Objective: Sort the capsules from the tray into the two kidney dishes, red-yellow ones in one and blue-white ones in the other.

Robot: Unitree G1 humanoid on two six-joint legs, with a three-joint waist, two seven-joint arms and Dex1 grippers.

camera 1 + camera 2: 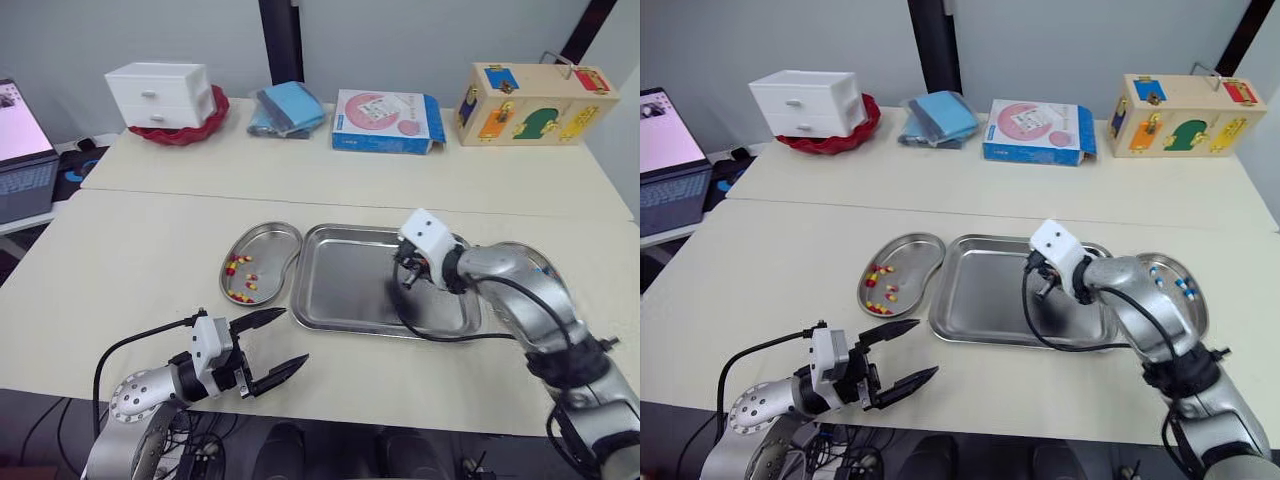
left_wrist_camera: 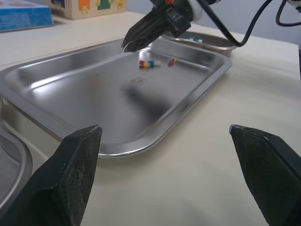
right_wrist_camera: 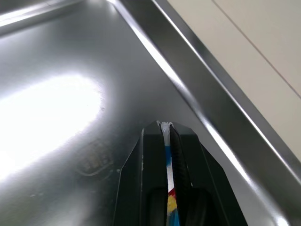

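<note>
The right gripper [image 1: 402, 282] is held over the right half of the tray [image 1: 340, 290], with its fingers pressed together. In the right wrist view a thin white-and-blue sliver is seen pinched between the fingertips [image 3: 150, 150]; it is read as a blue-white capsule [image 3: 167, 153]. The red and yellow deeper in the gap cannot be identified.

In the left wrist view the right gripper's tips are seen clear of the tray floor, with a shadow under them. A few loose capsules [image 2: 146, 64] lie on the floor just beyond, toward the tray's right end. In the eye views that spot is covered by the right arm.

The left gripper [image 1: 292, 336] is held over the near worktop [image 1: 150, 250], near-left of the tray. Its fingers are spread wide and empty.

The left kidney dish [image 1: 268, 238] is set just beside the tray's left edge, with red-yellow capsules [image 1: 240, 282] in its near half. The right kidney dish [image 1: 1188, 318] is set just right of the tray. Blue-white capsules [image 1: 1181, 284] are seen in it from the right eye view; from the left eye view the dish is largely covered by the arm.
</note>
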